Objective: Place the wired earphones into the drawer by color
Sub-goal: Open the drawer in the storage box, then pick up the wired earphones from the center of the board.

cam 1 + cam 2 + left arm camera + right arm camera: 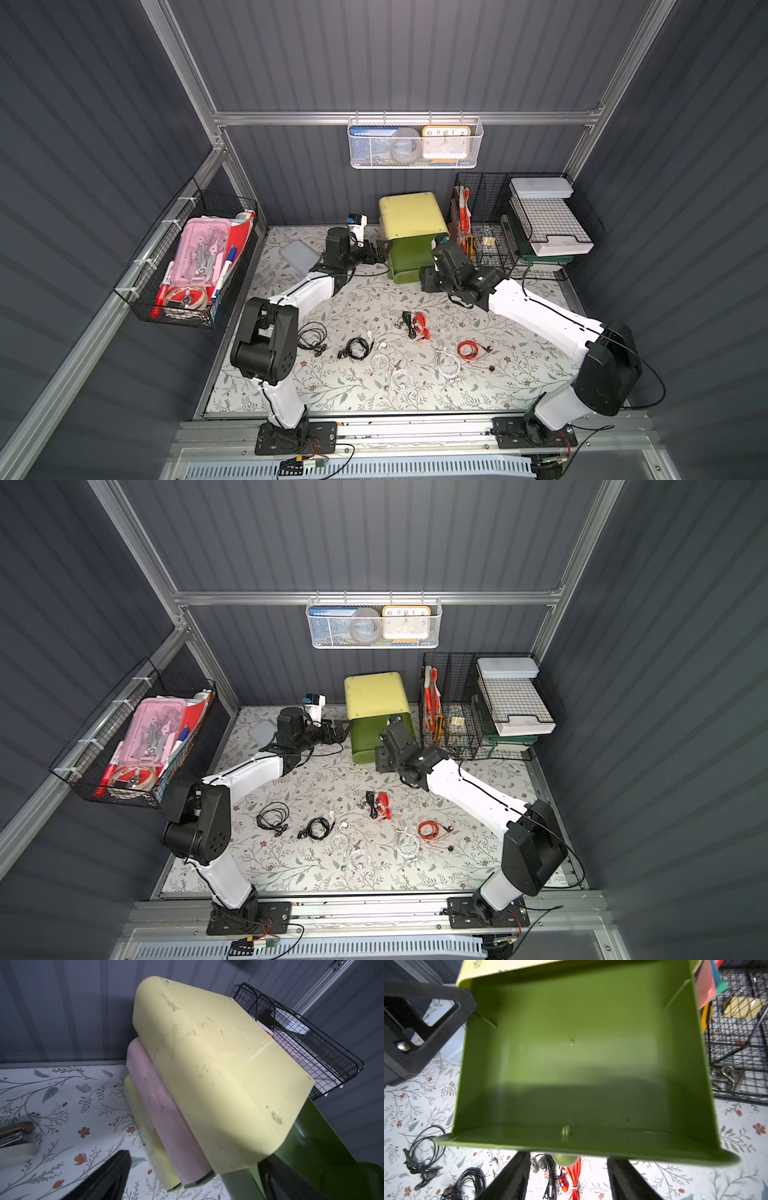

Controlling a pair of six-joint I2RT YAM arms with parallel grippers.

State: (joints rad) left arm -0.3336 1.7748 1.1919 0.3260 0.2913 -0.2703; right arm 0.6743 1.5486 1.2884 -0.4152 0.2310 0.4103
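Right wrist view: the right tool (568, 1160) is released, its two black fingers (512, 1176) standing apart on either side of a small round green knob (564, 1160) and not touching it. The knob belongs to a deep green plastic drawer (571, 1064), which is pulled out straight ahead of this tool from beneath a pale yellow plastic cabinet (409, 216).

In both top views the wired earphones lie loose on the white floral-printed surface (353, 299), all behind the right tool, toward the robot's bases. Nearest behind it is a tied red bundle (422, 323) touching a short black bundle (408, 321). Farther back and to this tool's right lies a round red coil (467, 349), with a white coil (449, 366) just beside it. A second white coil (401, 380) and a thin white loop (380, 360) lie farther back, to its left. A tight black coil (357, 348) and a loose black coil (311, 336) lie well behind the left tool (380, 250), near that arm's elbow.

The left tool is spread wide and grasps nothing; it sits just beside the cabinet's left wall. In the left wrist view, a pink rounded tier (166, 1109) and a pale yellow tier (143, 1126) show under the cabinet's shell. A black wire rack (490, 232) stands to the right of the right tool.
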